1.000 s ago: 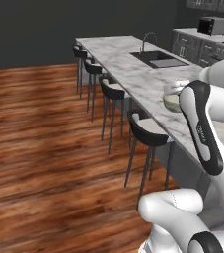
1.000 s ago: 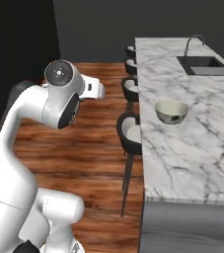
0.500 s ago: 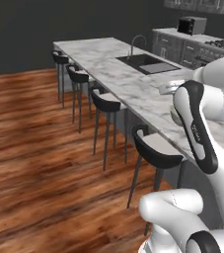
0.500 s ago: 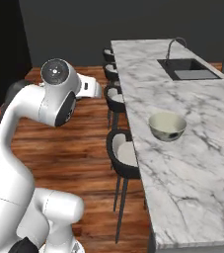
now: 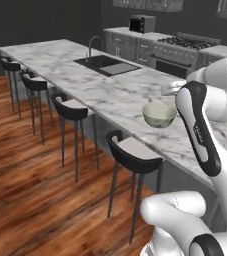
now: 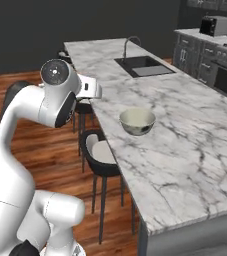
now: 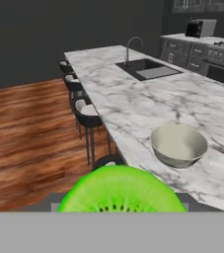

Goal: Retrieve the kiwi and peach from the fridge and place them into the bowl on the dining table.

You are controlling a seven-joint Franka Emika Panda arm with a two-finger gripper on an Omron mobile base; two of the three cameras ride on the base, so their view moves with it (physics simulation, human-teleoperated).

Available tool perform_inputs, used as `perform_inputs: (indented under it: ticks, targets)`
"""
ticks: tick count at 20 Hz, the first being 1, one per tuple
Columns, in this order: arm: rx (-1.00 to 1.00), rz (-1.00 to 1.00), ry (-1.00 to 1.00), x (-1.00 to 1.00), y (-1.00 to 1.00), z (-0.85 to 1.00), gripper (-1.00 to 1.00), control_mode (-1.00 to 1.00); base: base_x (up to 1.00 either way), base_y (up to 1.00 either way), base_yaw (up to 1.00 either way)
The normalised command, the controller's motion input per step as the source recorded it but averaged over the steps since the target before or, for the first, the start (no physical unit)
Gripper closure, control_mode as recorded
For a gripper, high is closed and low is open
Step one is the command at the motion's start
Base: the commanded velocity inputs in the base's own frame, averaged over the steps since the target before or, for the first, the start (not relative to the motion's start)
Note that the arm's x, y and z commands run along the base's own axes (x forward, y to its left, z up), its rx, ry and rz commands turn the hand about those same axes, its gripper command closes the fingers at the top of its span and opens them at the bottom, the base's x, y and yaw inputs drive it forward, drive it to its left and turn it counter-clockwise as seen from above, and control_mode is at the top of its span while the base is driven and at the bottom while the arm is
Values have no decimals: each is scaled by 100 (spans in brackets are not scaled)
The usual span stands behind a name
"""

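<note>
Kiwi: we saw a cut green kiwi (image 7: 122, 190) at the bottom of the hand view, right in front of the camera, seeds showing.
Fingers: their tips were hidden behind the kiwi; they appeared to be grasping it, though we could not see the contact itself.
Bowl: the pale bowl (image 6: 137, 121) stood upright on the counter (image 6: 195, 130), near the edge with the stools; in the hand view the bowl (image 7: 178, 145) lay beyond the kiwi and to its right.
Bowl contents: we saw nothing inside it.
Sink: a dark sink (image 5: 107, 65) with a curved tap (image 5: 91, 44) sat farther along the counter, well apart from the bowl.
Stools: black stools (image 5: 133, 155) lined the near side over a wooden floor (image 5: 30, 185).
</note>
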Motion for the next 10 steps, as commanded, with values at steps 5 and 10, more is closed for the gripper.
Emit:
perform_inputs:
  ticks: [5, 10]
  targets:
    - [0, 0, 0, 0, 0, 0, 100, 100, 71, 24, -44]
    - [0, 0, 0, 0, 0, 0, 100, 100, 93, 34, -41]
